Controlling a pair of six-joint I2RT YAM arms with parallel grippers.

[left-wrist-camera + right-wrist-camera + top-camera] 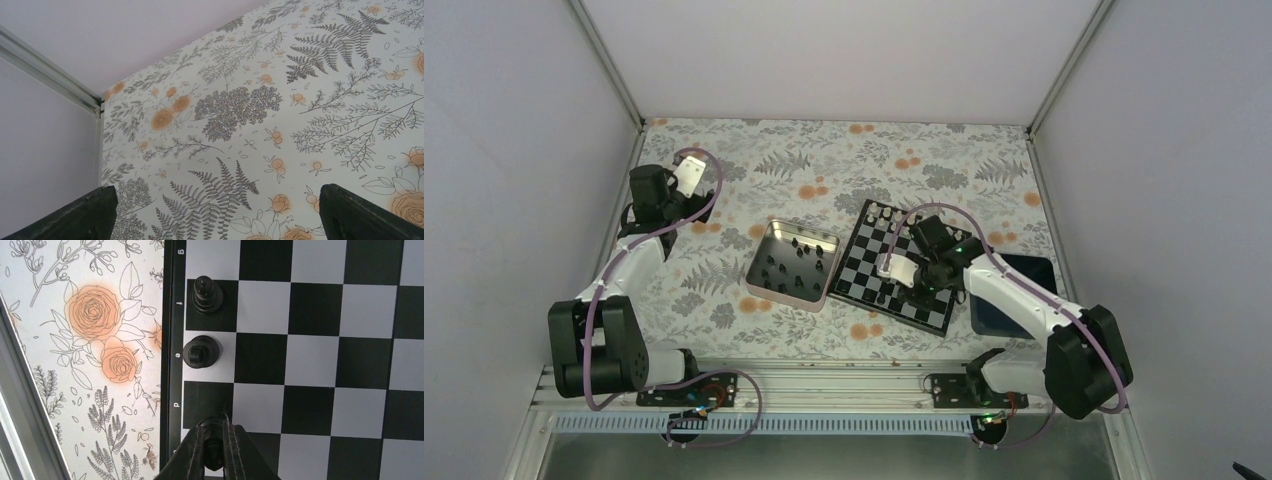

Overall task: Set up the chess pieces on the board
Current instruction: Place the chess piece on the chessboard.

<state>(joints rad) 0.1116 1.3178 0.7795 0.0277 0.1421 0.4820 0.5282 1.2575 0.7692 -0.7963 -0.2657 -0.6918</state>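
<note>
The checkered board (864,262) lies right of centre on the floral table. My right gripper (908,283) hangs over its near part. In the right wrist view my right gripper (215,450) is shut on a tiny black chess piece (214,440), held over the squares by the board's rim (175,365) near the letter d. Two more black pieces stand on that edge row, one (206,294) at f and one (201,351) at e. Several black pieces lie in the silver tin (769,288). My left gripper (215,220) is open and empty over bare cloth at the far left.
A dark blue tray (1024,272) lies right of the board, partly under my right arm. A few white figures stand at the board's far corner (882,212). A metal frame rail (25,410) runs left of the board. Walls close in on three sides.
</note>
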